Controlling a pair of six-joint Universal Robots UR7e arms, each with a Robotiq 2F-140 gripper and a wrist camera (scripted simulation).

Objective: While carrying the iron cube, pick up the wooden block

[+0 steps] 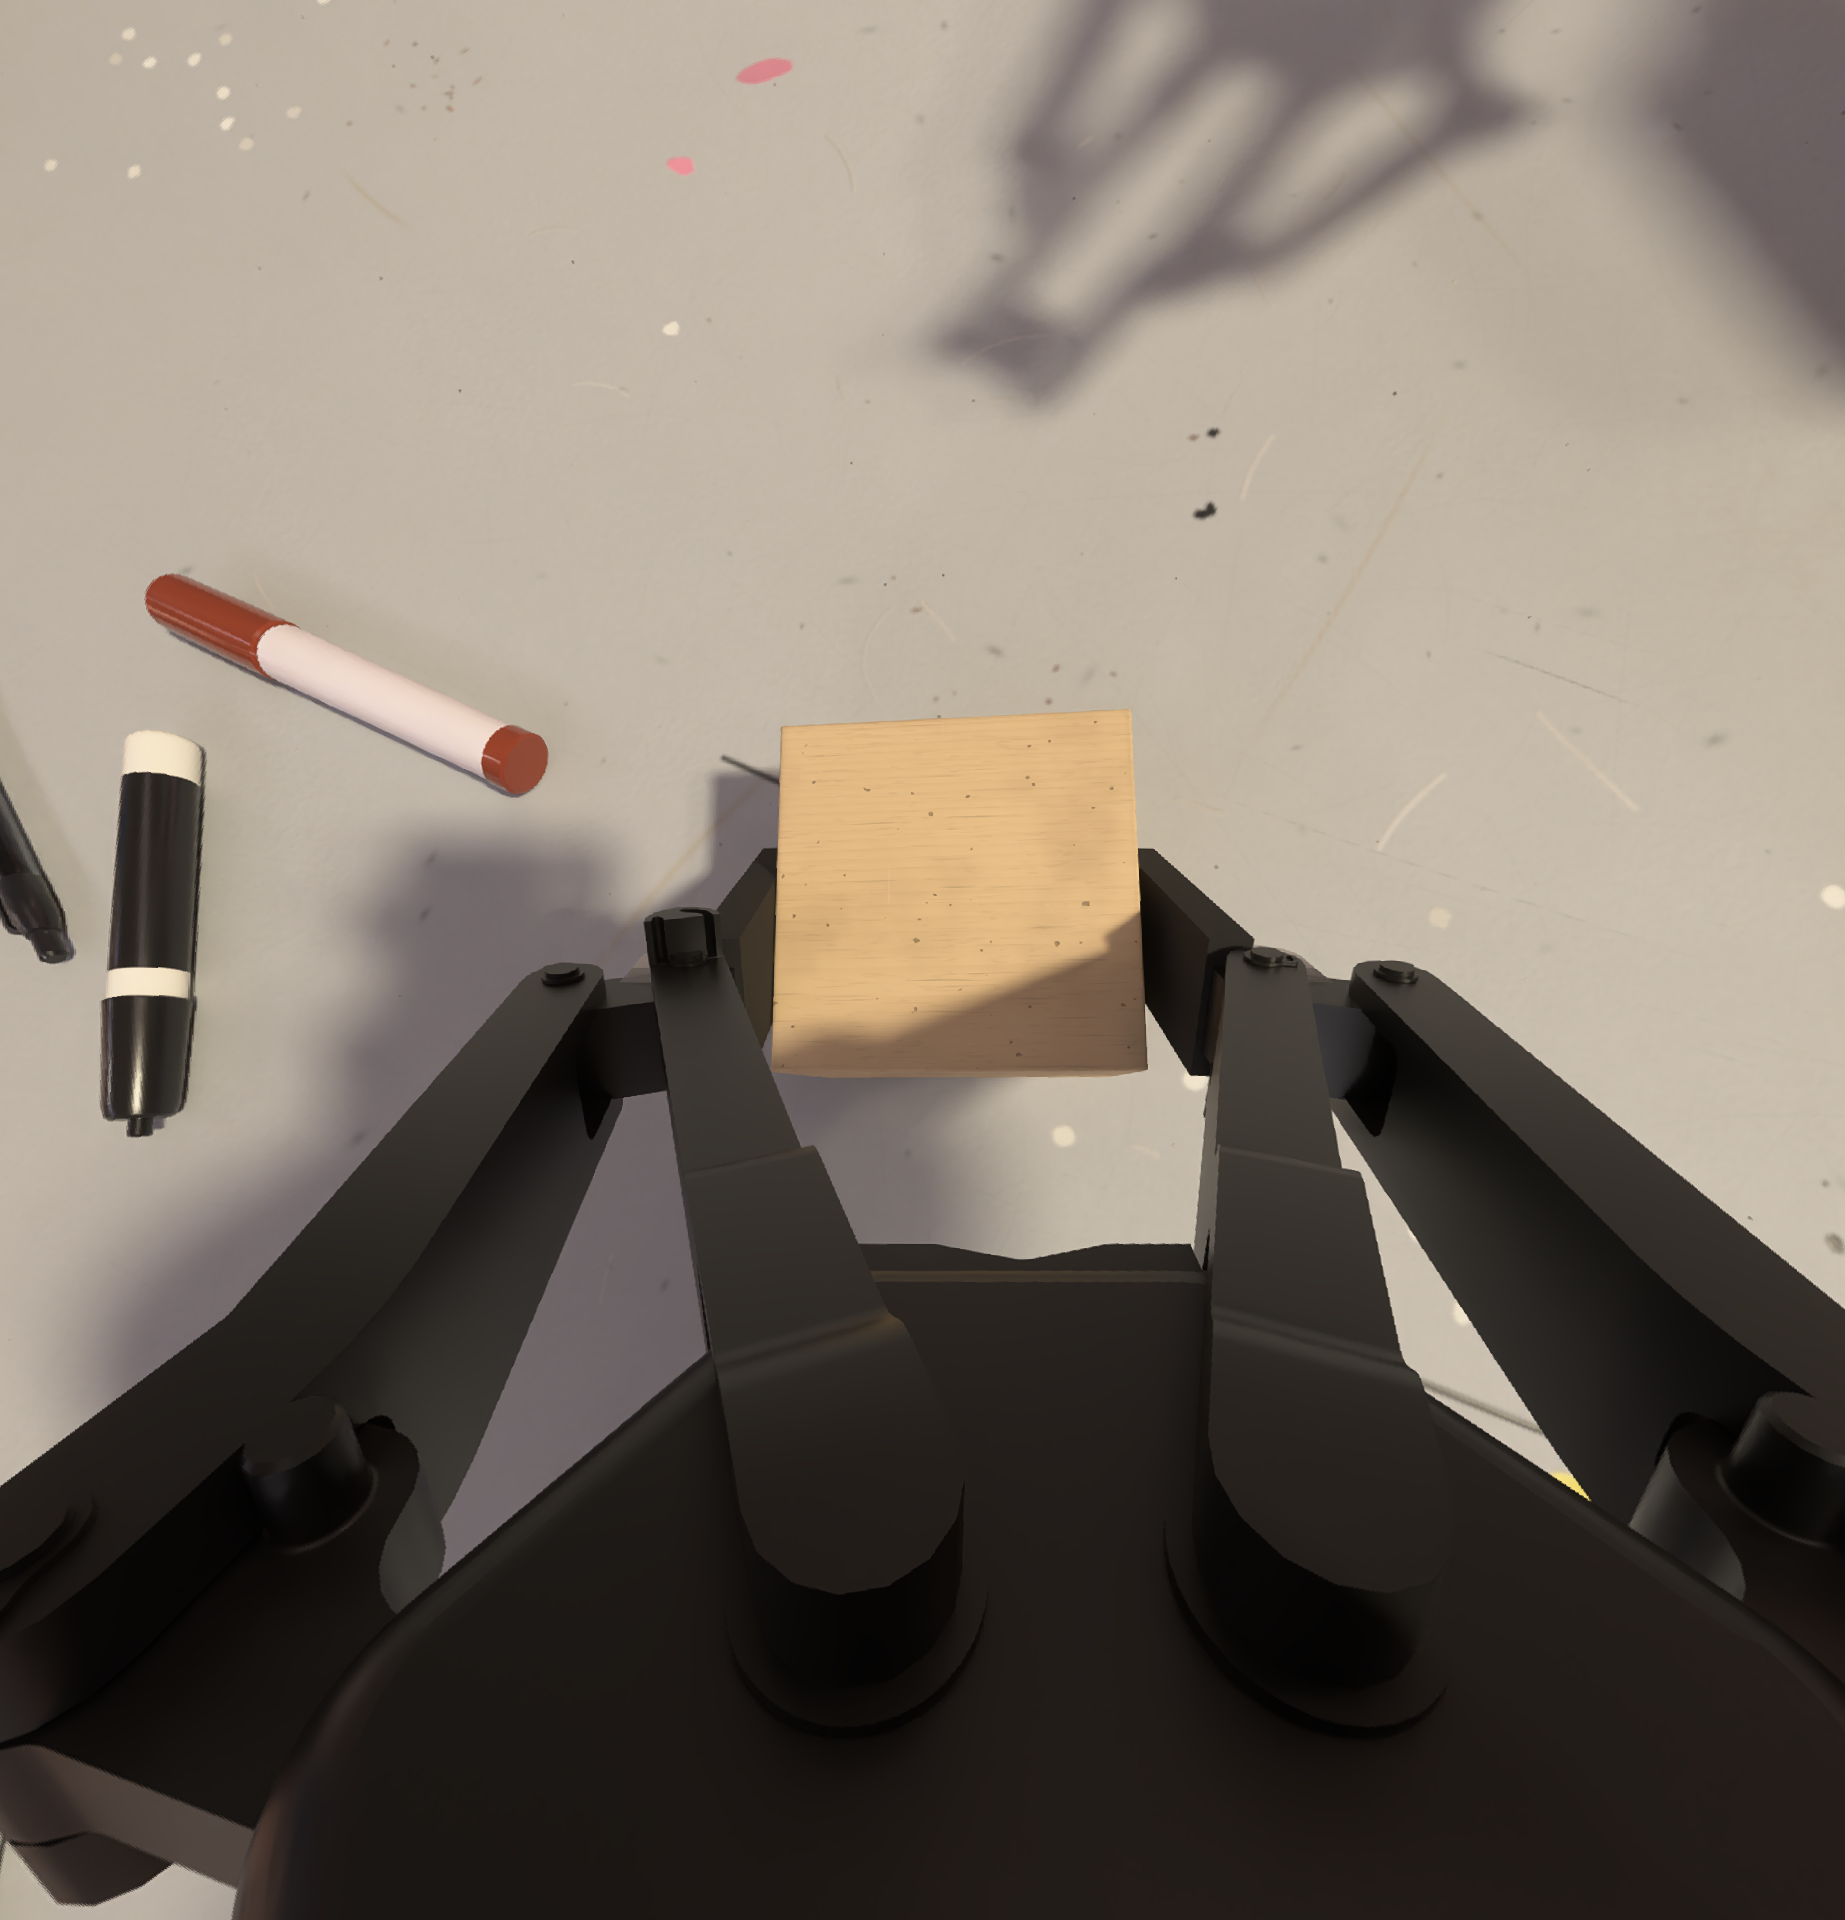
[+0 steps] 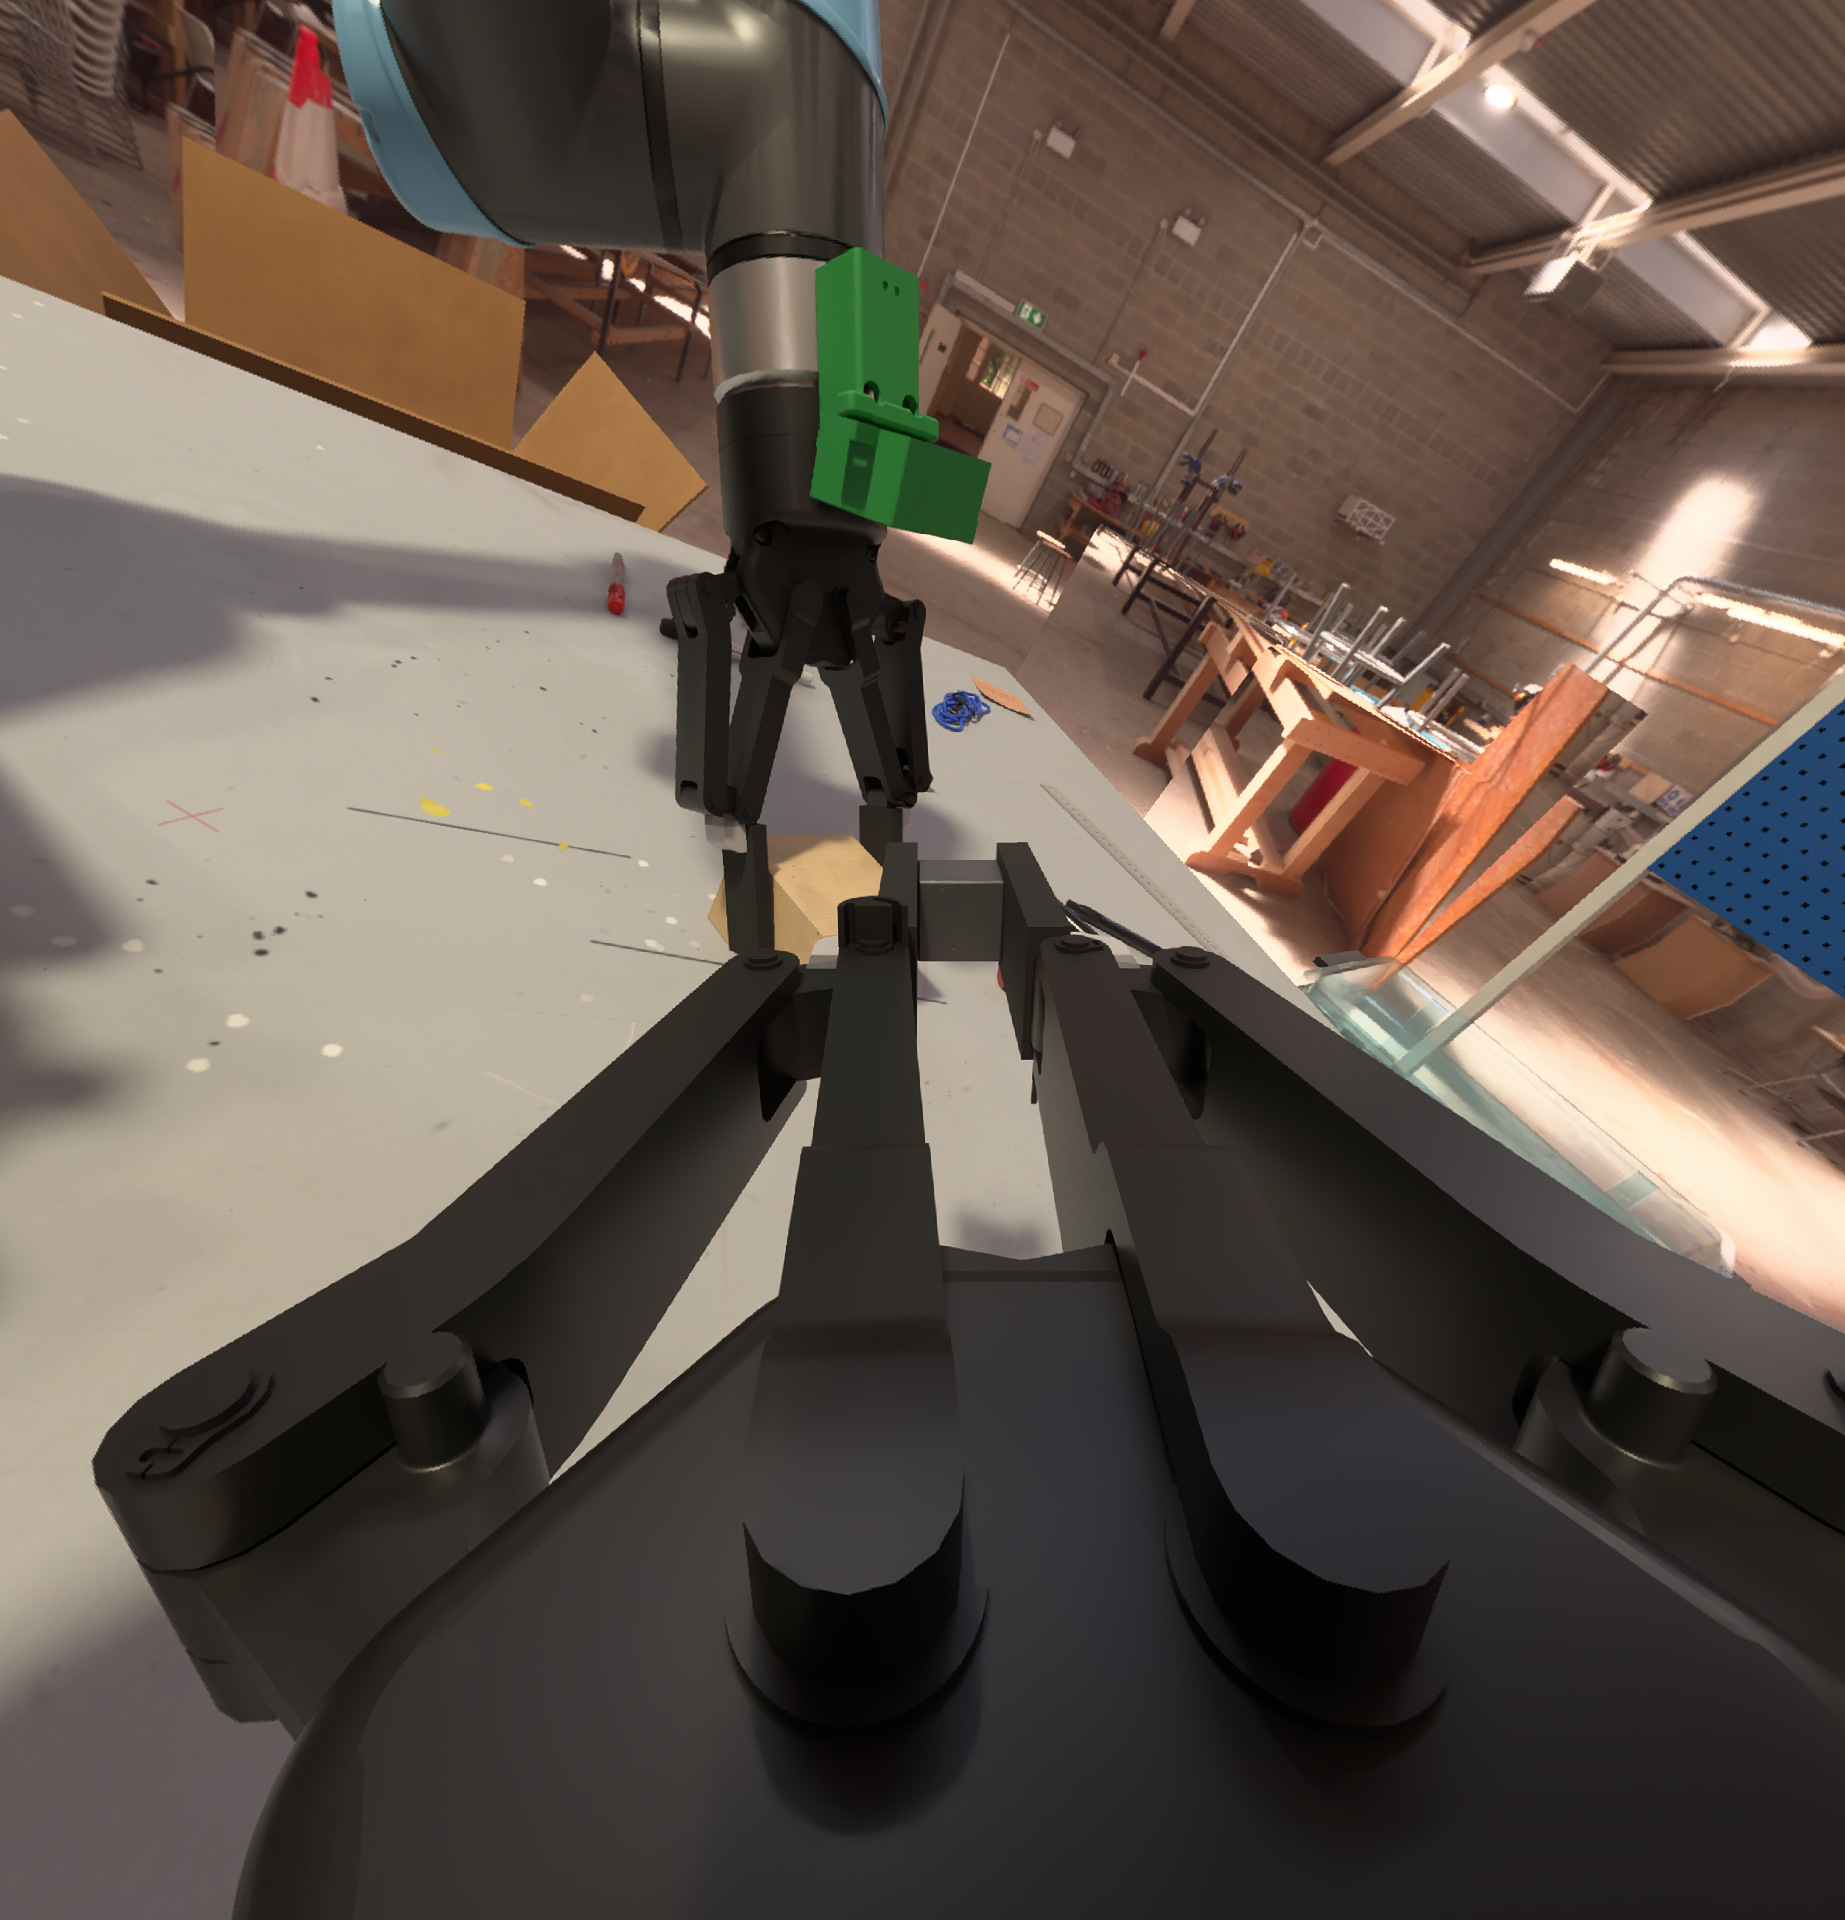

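The wooden block [image 1: 954,935], a light tan cube, sits between the fingers of my left gripper [image 1: 959,883], whose pads press on its left and right sides. I cannot tell whether it rests on the grey table [image 1: 1417,623] or is just above it. My right gripper [image 2: 959,894] is shut on the iron cube [image 2: 957,920], a small dark grey block, held above the table. In the right wrist view the left gripper [image 2: 812,868] points straight down around the wooden block [image 2: 809,894], just beyond the iron cube.
A red-and-white marker [image 1: 341,681], a black marker with white bands [image 1: 152,930] and a black pen [image 1: 9,842] lie left of the block. A blue cord [image 2: 959,710], a small red item [image 2: 617,594] and cardboard [image 2: 346,301] lie farther back. The table edge [image 2: 1209,935] is on the right.
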